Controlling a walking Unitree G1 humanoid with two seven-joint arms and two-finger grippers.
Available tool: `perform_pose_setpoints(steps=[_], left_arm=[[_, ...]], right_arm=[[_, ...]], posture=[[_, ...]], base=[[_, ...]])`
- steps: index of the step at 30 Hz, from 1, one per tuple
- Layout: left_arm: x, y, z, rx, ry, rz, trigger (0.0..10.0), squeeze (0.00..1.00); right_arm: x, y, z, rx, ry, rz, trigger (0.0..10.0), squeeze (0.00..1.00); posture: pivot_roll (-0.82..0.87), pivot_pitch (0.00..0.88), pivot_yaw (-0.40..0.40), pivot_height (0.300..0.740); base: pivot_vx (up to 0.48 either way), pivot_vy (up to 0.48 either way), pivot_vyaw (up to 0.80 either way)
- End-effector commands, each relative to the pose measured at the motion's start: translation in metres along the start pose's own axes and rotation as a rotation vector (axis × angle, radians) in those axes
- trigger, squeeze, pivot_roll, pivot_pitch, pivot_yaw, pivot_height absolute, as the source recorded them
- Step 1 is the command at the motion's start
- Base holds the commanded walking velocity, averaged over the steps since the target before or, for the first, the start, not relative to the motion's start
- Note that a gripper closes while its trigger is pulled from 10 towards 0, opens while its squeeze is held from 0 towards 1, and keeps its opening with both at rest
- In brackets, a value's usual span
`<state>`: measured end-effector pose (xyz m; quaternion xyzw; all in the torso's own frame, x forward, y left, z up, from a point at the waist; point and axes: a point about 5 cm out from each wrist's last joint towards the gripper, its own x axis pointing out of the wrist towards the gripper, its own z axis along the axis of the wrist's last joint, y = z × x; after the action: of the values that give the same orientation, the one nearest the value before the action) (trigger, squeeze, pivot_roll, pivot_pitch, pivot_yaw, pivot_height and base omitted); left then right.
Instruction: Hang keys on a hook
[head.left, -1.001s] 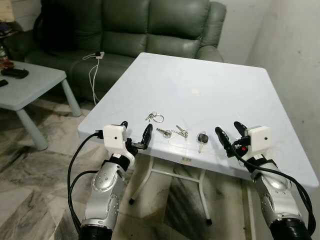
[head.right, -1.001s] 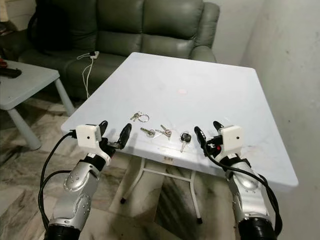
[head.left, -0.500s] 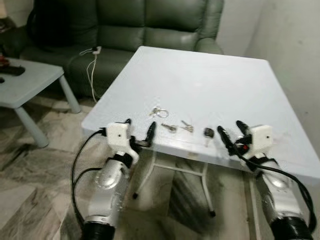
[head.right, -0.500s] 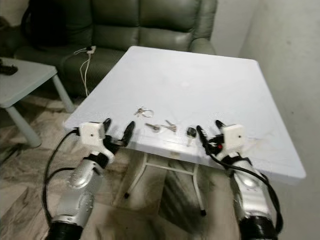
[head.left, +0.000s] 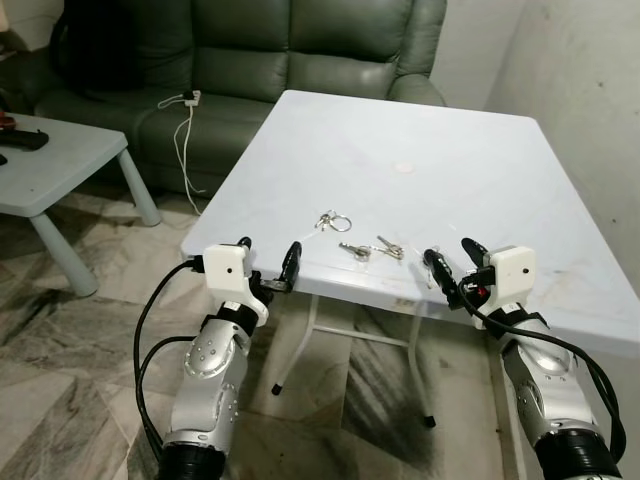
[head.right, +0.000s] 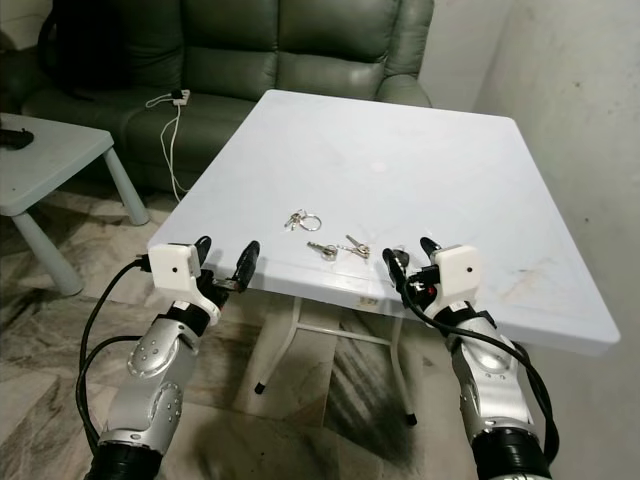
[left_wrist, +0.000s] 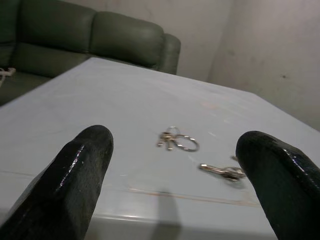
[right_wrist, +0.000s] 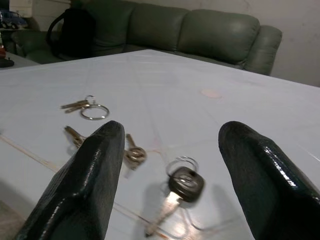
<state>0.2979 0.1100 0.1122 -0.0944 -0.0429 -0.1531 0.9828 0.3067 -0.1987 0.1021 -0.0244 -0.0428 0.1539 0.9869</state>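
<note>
Several keys lie near the front edge of the white table: a key ring with keys, two small silver keys, and a black-headed key. My right gripper hovers open at the table's front edge. In the right wrist view the black-headed key lies on the table just ahead, between the fingers. My left gripper is open at the table's front left corner, a little above the tabletop. The key ring lies ahead of it, a small key further right.
A green sofa stands behind the table, with a white charger cable on its seat and a black bag. A low pale side table is at the left. A wall runs along the right. The floor is marble.
The camera has shifted. My right gripper now stands in line with the black-headed key, which earlier lay to its left. Both grippers remain open.
</note>
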Motion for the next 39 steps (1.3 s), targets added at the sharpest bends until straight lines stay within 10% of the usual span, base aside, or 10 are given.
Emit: perform_pose_setpoints(steps=[1,8,9,10,11,27,28,29,39], left_arm=[[0.0016,-0.0026,-0.0009,0.011,0.009,-0.006,10.0,0.00],[0.0023,-0.0029,-0.0007,0.001,0.005,-0.002,10.0,0.00],[0.0024,-0.0030,-0.0007,0.001,0.004,0.000,10.0,0.00],[0.0024,-0.0030,-0.0007,0.002,0.004,0.000,10.0,0.00],[0.0024,-0.0031,-0.0006,0.003,0.003,0.000,10.0,0.00],[-0.0041,-0.0078,-0.0038,0.014,0.018,-0.039,10.0,0.00],[-0.0043,-0.0078,-0.0041,0.014,0.020,-0.037,10.0,0.00],[-0.0044,-0.0076,-0.0043,0.009,0.021,-0.036,10.0,0.00],[-0.0048,-0.0049,-0.0050,-0.021,0.033,-0.002,10.0,0.00]], right_arm=[[-0.0002,-0.0041,0.0005,0.003,0.008,-0.009,10.0,0.00],[0.0000,-0.0049,0.0006,0.010,0.013,-0.010,10.0,0.00],[-0.0002,-0.0049,0.0004,0.035,0.013,-0.008,10.0,0.75],[-0.0003,-0.0049,0.0005,0.043,0.011,-0.007,10.0,0.75],[-0.0005,-0.0042,0.0016,0.053,0.000,0.003,10.0,1.00],[-0.0037,-0.0072,0.0003,-0.016,0.028,0.017,10.0,1.00],[-0.0035,-0.0069,0.0000,-0.009,0.029,0.021,10.0,0.70],[-0.0033,-0.0066,0.0001,-0.005,0.027,0.024,10.0,0.00],[-0.0048,-0.0006,0.0007,0.008,0.013,0.033,10.0,0.00]], posture=[[-0.02,0.000,-0.053,0.740],[-0.02,0.000,-0.057,0.740],[-0.02,0.000,-0.058,0.740],[-0.02,0.000,-0.058,0.740],[-0.02,0.000,-0.058,0.740],[-0.01,0.000,-0.063,0.740],[-0.01,0.000,-0.063,0.740],[-0.01,0.000,-0.063,0.740],[-0.01,0.000,-0.067,0.740]], base=[[0.000,0.000,0.00],[0.000,0.000,0.00],[0.000,0.000,0.00],[0.000,0.000,0.00],[0.000,0.000,0.00],[0.000,0.000,0.00],[0.000,0.000,0.00],[0.000,0.000,0.00],[0.000,0.000,0.00]])
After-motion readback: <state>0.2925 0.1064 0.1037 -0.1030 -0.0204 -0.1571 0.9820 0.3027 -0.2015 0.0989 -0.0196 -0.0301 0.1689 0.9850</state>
